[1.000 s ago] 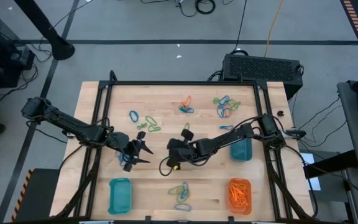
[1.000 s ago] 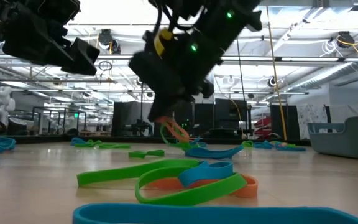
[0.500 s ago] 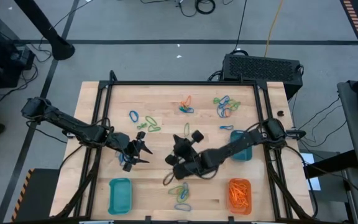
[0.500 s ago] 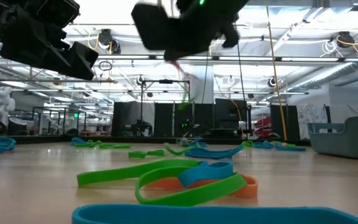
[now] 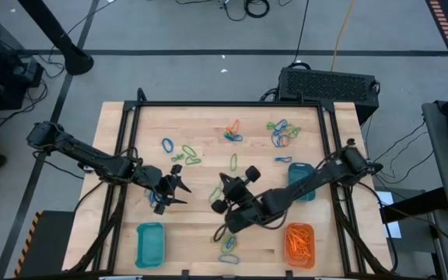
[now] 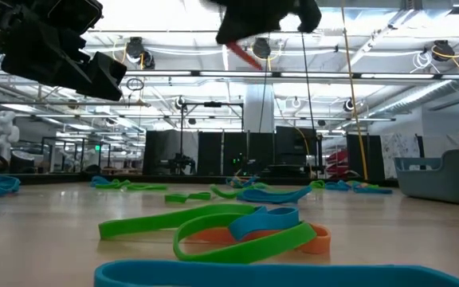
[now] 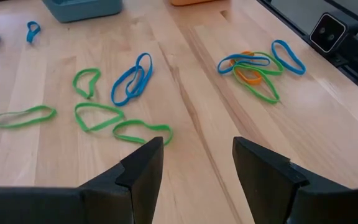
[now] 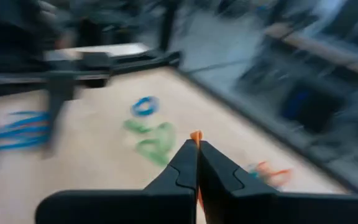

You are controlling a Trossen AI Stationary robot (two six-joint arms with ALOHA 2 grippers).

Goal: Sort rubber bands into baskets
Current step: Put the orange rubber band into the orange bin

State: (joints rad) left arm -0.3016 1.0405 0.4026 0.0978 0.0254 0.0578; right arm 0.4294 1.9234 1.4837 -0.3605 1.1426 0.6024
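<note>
High view: I see my right gripper low-centre over the tabletop, jaws clenched on an orange rubber band; left gripper waits released, near the teal basket.

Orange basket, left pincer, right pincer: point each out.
orange basket (image 5: 300, 243): high view, on the bands filling its middle.
left pincer (image 7: 197, 163): left wrist view, midway between its open fingertips.
right pincer (image 8: 197, 149): right wrist view, at its shut fingertips.

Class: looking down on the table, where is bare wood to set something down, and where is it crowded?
Bare: far-left corner beyond the left gripper, and between the teal basket and near pile. Crowded: far-right cluster and around the right gripper.
</note>
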